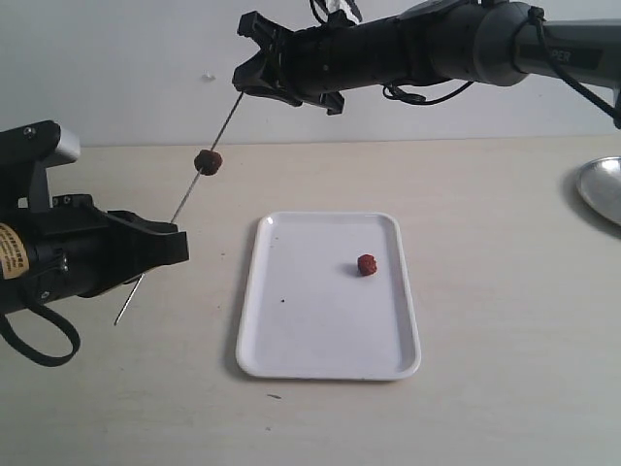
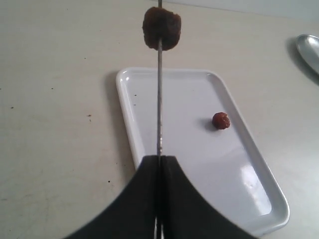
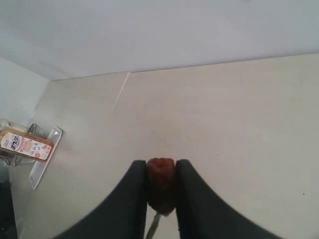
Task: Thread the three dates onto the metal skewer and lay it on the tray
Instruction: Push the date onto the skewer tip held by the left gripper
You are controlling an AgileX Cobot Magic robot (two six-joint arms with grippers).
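Note:
The thin metal skewer slants up across the table's left side, and my left gripper is shut on its lower part. One dark date sits threaded midway along it. In the left wrist view the skewer rises from the closed fingertips to that date. My right gripper is at the skewer's upper tip, shut on a second date, with the rod's tip just under it. A third date lies loose on the white tray.
A round silvery dish sits at the table's far right edge. The tray lies flat at mid-table, below and to the right of the raised skewer. The skewer's lower end hangs well above the table by my left arm.

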